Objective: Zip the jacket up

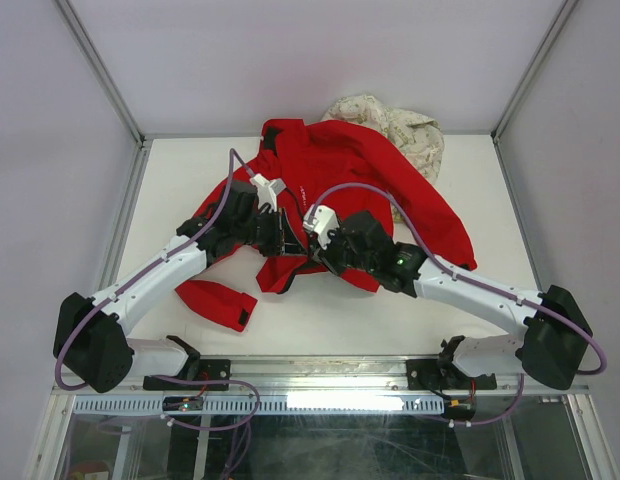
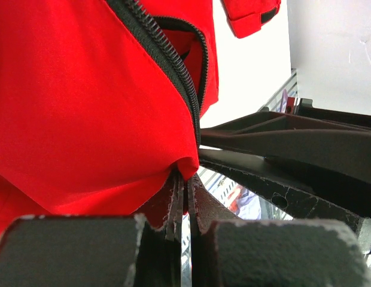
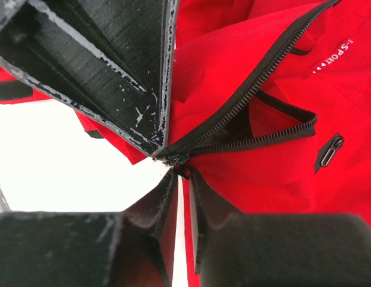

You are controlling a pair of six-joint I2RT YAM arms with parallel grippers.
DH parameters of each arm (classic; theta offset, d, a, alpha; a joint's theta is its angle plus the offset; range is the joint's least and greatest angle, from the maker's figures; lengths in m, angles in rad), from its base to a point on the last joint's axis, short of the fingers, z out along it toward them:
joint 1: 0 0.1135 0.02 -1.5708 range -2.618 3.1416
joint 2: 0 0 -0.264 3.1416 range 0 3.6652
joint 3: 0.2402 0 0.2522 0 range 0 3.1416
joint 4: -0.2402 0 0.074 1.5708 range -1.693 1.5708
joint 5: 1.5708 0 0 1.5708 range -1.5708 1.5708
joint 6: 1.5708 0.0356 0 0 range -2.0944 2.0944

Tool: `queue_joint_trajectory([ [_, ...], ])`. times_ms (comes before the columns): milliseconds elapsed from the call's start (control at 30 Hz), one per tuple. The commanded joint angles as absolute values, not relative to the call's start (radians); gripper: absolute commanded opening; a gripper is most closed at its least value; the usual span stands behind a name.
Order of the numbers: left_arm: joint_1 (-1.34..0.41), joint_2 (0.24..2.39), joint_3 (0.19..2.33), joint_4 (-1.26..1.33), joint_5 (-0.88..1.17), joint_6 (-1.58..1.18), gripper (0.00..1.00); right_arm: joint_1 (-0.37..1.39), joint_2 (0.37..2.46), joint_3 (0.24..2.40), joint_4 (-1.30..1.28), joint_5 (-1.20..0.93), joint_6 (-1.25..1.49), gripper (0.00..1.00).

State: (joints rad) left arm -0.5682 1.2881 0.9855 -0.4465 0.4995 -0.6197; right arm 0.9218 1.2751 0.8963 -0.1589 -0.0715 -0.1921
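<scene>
The red jacket (image 1: 350,170) lies spread on the white table (image 1: 170,180), its front zipper (image 3: 251,84) open in a V. My left gripper (image 1: 280,238) is shut on the red hem fabric, pinched at the fingertips in the left wrist view (image 2: 186,179), beside one row of zipper teeth (image 2: 167,60). My right gripper (image 1: 323,255) is shut on the jacket's bottom edge, just below where the two zipper rows meet (image 3: 182,173). The two grippers almost touch each other. The white chest lettering (image 3: 332,57) and a pocket zipper pull (image 3: 329,152) show. I cannot make out the slider.
A cream floral garment (image 1: 390,125) lies bunched at the back right, partly under the jacket's shoulder. One red sleeve with a black cuff tab (image 1: 225,300) reaches toward the near left. Metal frame posts and white walls bound the table.
</scene>
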Motion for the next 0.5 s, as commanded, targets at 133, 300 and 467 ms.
queue_joint_trajectory([
  [133,-0.569,1.235,0.958,-0.451,0.511,-0.61,0.0,0.918,1.244,0.961,-0.159,-0.08,-0.248,0.0],
  [300,-0.569,1.224,0.947,-0.502,0.456,-0.586,0.0,0.904,1.246,1.018,-0.235,-0.154,-0.252,0.0],
  [467,-0.569,1.211,0.927,-0.545,0.428,-0.557,0.0,0.866,1.262,1.094,-0.327,-0.203,-0.261,0.0],
])
